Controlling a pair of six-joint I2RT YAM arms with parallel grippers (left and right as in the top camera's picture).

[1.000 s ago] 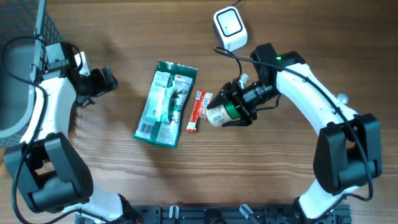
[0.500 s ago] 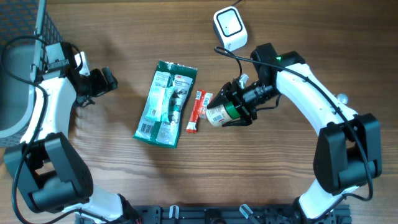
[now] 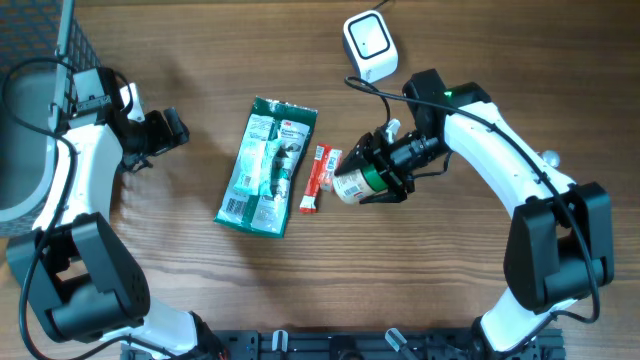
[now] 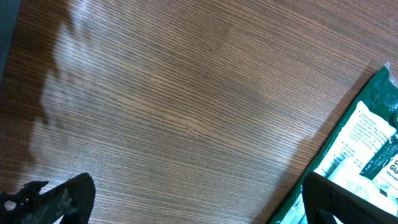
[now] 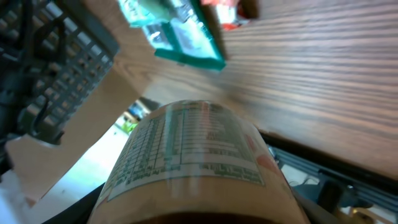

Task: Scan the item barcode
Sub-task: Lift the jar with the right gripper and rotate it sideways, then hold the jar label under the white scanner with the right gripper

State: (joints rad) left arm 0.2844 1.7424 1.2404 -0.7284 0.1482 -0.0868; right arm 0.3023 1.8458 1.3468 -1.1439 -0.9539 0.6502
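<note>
Bottle (image 3: pixel 350 187) gripped in my right claw (image 3: pixel 366 178), left claw (image 3: pixel 172 130) released; presenting it to the upper-frame scanner (image 3: pixel 369 44) remains.

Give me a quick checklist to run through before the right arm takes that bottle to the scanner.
1. Grip of right gripper on bottle: ok.
2. Barcode facing out: cannot tell; the right wrist view shows only small print on the label.
3. Nearness of bottle to scanner: not ok, they are apart.
4. Way to scanner free: ok; green packet and red stick lie to the bottle's left.
5. State of left gripper: ok, open and away from the items.
</note>
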